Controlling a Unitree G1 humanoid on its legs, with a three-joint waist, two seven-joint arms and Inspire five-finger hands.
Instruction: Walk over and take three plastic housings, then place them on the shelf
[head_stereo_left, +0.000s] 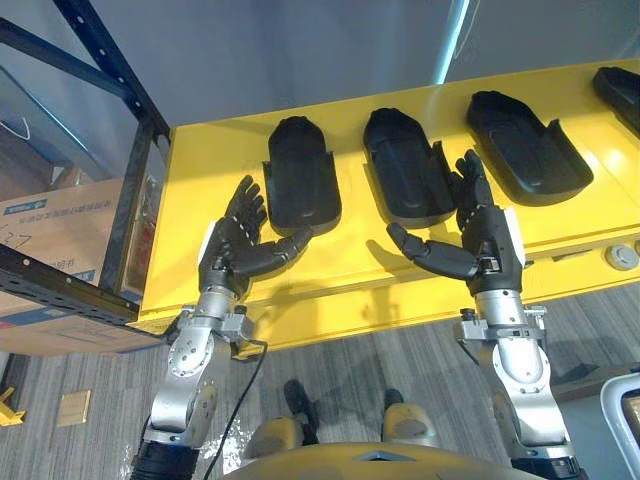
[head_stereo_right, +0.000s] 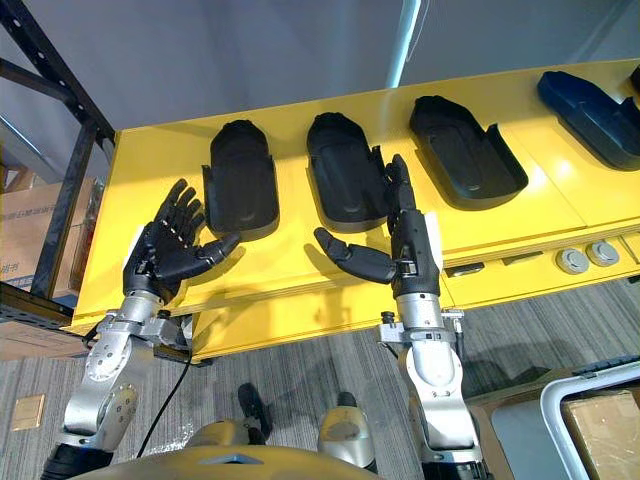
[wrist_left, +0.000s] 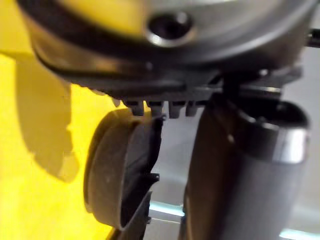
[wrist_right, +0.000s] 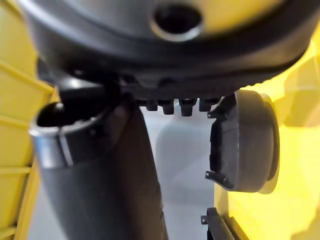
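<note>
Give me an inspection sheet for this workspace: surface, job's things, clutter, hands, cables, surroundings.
Surface: yellow table, with housings in a row on it.
Job's things: left housing, middle housing, right housing, fourth housing further right; none held.
Clutter: two metal discs at the table's front edge, on the right.
Hands: left hand open, by the left housing; right hand open, by the middle housing; both hold nothing.
Cables: a thin black one hanging from the left arm's wrist.
Surroundings: dark shelf left of the table, cardboard box behind its beams; grey floor.
</note>
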